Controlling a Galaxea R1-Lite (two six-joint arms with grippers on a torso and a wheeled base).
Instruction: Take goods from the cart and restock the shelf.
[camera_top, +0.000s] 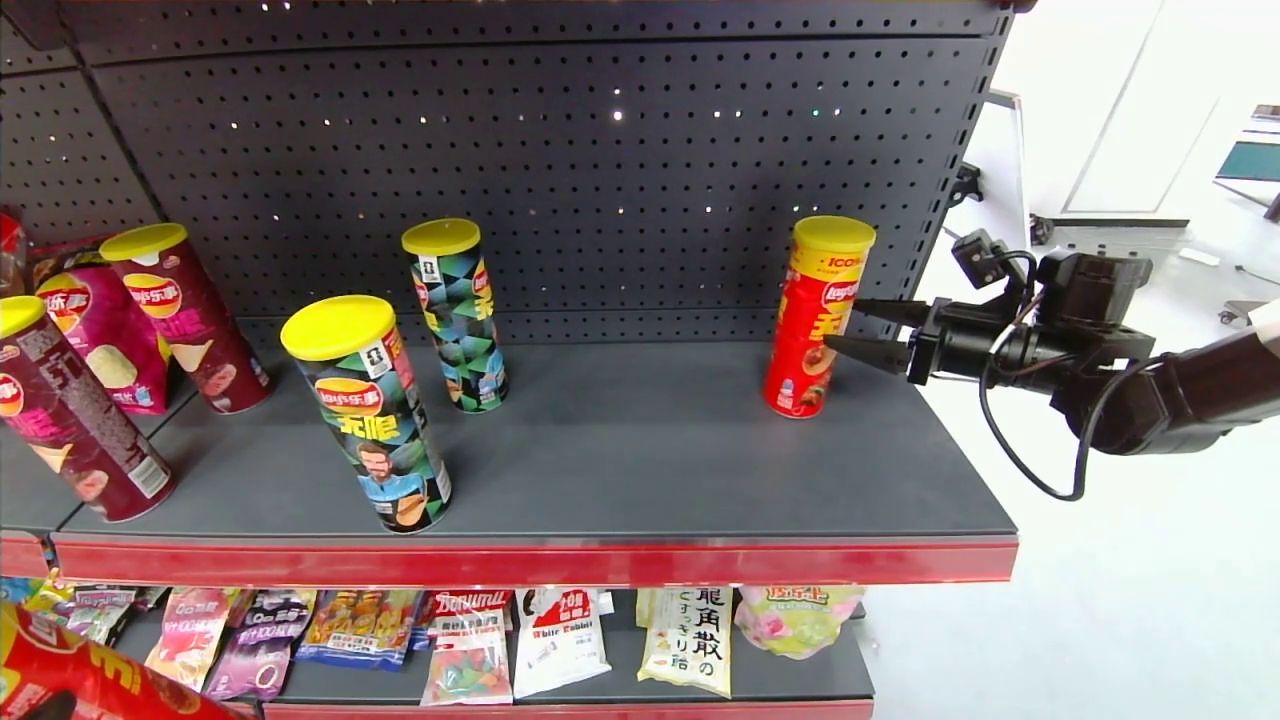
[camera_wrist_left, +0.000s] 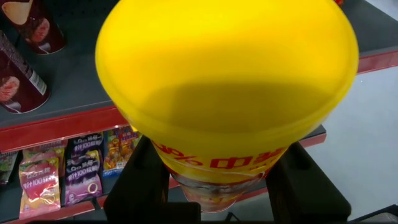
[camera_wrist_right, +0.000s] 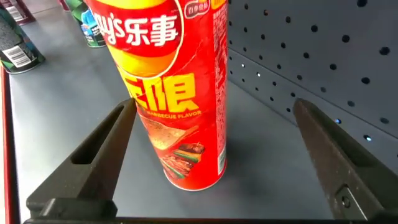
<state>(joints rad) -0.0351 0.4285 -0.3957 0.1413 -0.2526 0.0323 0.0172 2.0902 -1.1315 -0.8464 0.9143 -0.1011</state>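
Canister (camera_top: 812, 320), red with a yellow lid, stands upright near the right end of the shelf (camera_top: 650, 450), between the spread, untouching fingers of the right gripper (camera_top: 845, 325). The left gripper (camera_wrist_left: 217, 158) apparently clasps a second canister (camera_wrist_left: 224, 74); contact is hidden.

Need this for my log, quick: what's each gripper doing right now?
Left gripper: shut on a yellow-lidded chip can.
Right gripper: open, fingers either side of the shelved red can.

Red can (camera_top: 808, 340) under a yellow lid (camera_top: 834, 233); teal-and-black triangle-patterned can (camera_top: 462, 330); dark grey shelf (camera_top: 640, 440), red front edge (camera_top: 540, 562).
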